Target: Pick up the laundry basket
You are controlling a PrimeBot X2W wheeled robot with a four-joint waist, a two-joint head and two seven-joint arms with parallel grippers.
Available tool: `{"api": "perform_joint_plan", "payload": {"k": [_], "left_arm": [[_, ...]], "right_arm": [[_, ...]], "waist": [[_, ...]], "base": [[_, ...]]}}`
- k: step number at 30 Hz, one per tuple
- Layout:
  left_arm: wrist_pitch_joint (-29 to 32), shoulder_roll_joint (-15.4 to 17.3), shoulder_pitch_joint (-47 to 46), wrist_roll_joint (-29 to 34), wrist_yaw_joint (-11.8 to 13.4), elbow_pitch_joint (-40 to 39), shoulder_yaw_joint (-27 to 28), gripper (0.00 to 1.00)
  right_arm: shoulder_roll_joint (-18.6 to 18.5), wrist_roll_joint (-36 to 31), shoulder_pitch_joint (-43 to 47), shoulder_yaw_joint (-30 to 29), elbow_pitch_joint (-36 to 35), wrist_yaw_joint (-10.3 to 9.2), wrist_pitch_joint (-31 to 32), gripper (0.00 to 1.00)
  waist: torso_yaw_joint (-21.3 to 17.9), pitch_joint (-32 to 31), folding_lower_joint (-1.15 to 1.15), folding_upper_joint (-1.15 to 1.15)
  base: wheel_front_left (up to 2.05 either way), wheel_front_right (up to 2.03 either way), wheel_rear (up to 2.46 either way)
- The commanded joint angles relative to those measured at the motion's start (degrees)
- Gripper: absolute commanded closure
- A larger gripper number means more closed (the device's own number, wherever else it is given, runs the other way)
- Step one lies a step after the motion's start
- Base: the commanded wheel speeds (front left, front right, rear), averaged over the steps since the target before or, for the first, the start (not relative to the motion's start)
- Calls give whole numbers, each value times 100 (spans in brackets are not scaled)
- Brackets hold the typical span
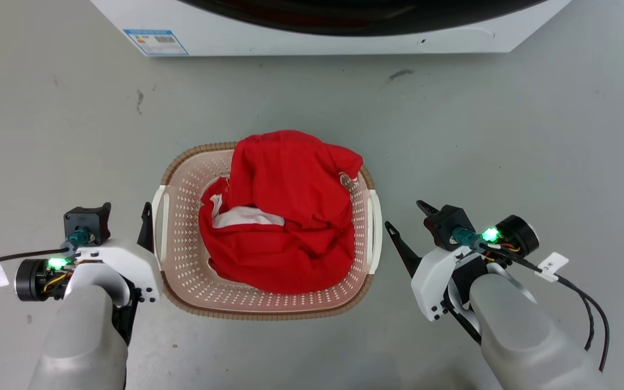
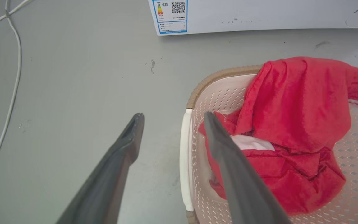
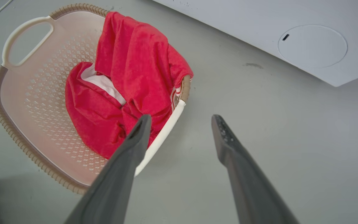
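Note:
The laundry basket, pale pink with holes, a brown woven rim and white side handles, stands on the grey floor with a red cloth heaped inside. My left gripper is open at its left side. In the left wrist view the left handle lies between the two fingers, one over the floor and one over the basket inside. My right gripper is open, just right of the right handle. In the right wrist view its left finger overlaps that handle and the other is over bare floor.
A white washing machine stands on the floor beyond the basket, with a label at its lower left corner. A white cable trails over the floor far to the left. Grey floor lies open around the basket.

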Motion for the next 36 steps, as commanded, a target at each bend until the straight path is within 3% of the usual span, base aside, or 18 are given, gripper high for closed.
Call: {"api": "perform_joint_plan", "payload": {"k": [1,18,36], "left_arm": [[-14,11,-147,-22,0,76,-40,0],[-14,1,-769,-33,-8,781,-383,0],[-14,-74,-1187,-147,-13,1297,-800,0]], "right_arm": [[-9,82,-167,81,102,-4,-10,0],[-7,745,-1007,987,836,-4,-7,0],[-11,1239,-1435,1375,1168,-5,148,0]], "waist": [[8,159,-1,0],[81,993,-1,0],[159,1442,-1,0]], "base": [[0,0,0],[0,0,0],[0,0,0]]}}
